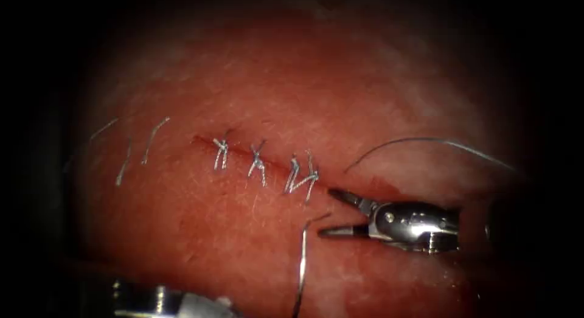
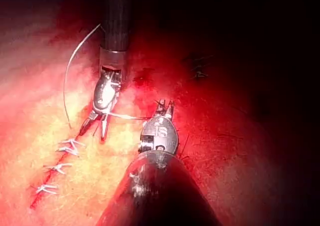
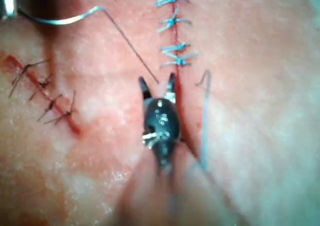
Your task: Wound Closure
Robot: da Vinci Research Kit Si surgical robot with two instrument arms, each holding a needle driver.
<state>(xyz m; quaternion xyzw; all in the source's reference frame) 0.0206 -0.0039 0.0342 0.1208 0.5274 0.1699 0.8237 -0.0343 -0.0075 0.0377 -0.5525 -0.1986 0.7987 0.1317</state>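
Observation:
The cut [image 1: 365, 185] runs across the tissue [image 1: 201, 233] and carries four pale stitches [image 1: 257, 165]. Just right of the last stitch, my right tool [image 1: 325, 213] hovers over the cut's unstitched stretch, jaws open and holding nothing; it is also seen in the wrist views [image 2: 94, 131] [image 3: 157, 80]. A thread [image 1: 302, 263] climbs from below, bends sharply and meets the tissue between those jaws. Beyond the cut, more thread [image 1: 426, 139] arcs away to the right. My left tool [image 2: 164, 107] is open by the near thread [image 2: 127, 116]; its shaft [image 1: 159, 300] lies low on the left.
Short cut ends of thread [image 1: 125, 163] lie on the tissue left of the stitches. A second, older cut with dark stitches [image 3: 47, 96] lies on the near side of the main one. Red fluid wets the cut's right end [image 1: 389, 187].

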